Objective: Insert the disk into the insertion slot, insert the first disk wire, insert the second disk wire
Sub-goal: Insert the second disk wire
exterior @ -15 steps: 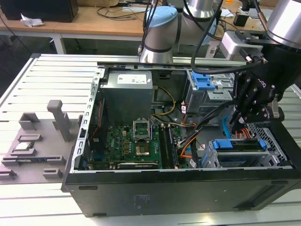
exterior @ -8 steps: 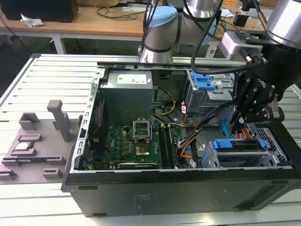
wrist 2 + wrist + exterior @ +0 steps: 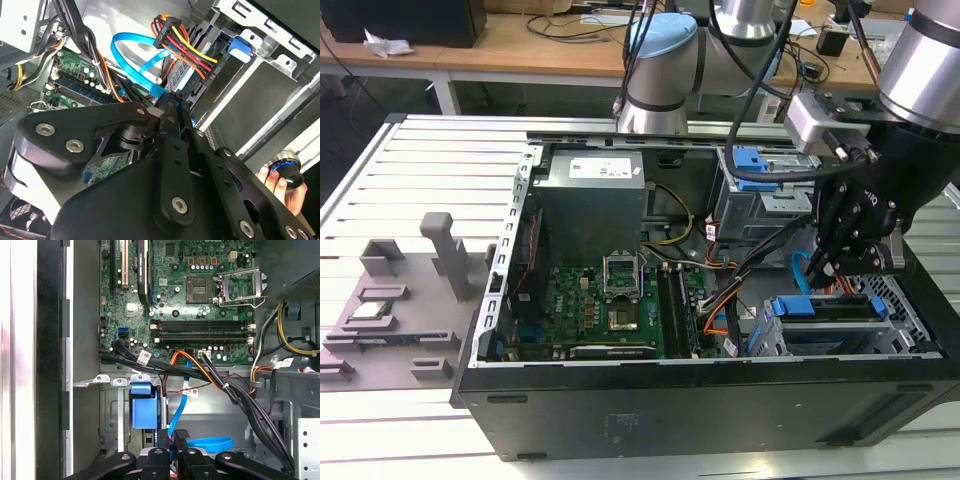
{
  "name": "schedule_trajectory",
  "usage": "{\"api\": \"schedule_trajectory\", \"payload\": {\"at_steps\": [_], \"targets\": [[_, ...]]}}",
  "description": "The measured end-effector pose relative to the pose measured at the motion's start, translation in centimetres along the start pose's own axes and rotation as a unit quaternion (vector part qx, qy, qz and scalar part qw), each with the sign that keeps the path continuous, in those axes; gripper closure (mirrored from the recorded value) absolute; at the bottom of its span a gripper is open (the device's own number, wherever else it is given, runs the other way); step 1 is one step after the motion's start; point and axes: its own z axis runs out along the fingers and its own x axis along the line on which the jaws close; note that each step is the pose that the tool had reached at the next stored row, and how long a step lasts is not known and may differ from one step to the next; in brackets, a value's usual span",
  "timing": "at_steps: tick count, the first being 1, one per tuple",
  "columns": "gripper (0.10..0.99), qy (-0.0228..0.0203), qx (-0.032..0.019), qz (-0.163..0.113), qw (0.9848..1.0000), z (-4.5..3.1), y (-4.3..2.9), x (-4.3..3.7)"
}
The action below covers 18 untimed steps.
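Exterior view: an open computer case (image 3: 720, 400) lies on its side on the slatted counter (image 3: 430, 180), interior up for access. The end effector (image 3: 817, 265) hangs over the case's corner at the exterior view's right, above the disk (image 3: 825, 308), whose blue carrier sits in the low insertion slot (image 3: 900, 300).

Second wrist view: the end effector (image 3: 172, 107) has its fingers (image 3: 171, 120) clenched on the blue flat wire (image 3: 137, 67), probably to steer its plug to the disk's rear. The multicoloured power wire (image 3: 187, 47) loops just beside. A person's hand (image 3: 287, 182) holds a knob.

First wrist view: the end effector (image 3: 172, 437) grips the blue flat wire (image 3: 177, 412) beside the blue carrier tab (image 3: 145, 410); the motherboard (image 3: 190, 300) lies beyond.
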Motion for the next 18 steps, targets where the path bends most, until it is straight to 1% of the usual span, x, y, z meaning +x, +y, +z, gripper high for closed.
{"api": "schedule_trajectory", "payload": {"at_steps": [7,9,12,13,14,15,16,17,18], "targets": [[0.925,-0.0001,-0.0001,0.000,1.0000,1.10,-0.30,-0.03],[0.925,0.0001,-0.0001,0.000,1.0000,1.28,-0.44,-0.03],[0.925,0.0001,-0.0001,0.000,1.0000,1.34,-0.50,-0.01],[0.925,0.0000,-0.0001,0.000,1.0000,1.25,-0.50,0.00],[0.925,0.0001,-0.0001,0.000,1.0000,0.64,-0.48,0.01],[0.925,0.0000,-0.0001,0.000,1.0000,-0.13,-0.45,0.02],[0.925,-0.0002,-0.0001,0.000,1.0000,-0.34,-0.44,0.11],[0.925,-0.0013,-0.0001,0.000,1.0000,-0.33,-0.44,0.25],[0.925,-0.0034,-0.0002,0.000,1.0000,-0.35,-0.45,0.50]]}}
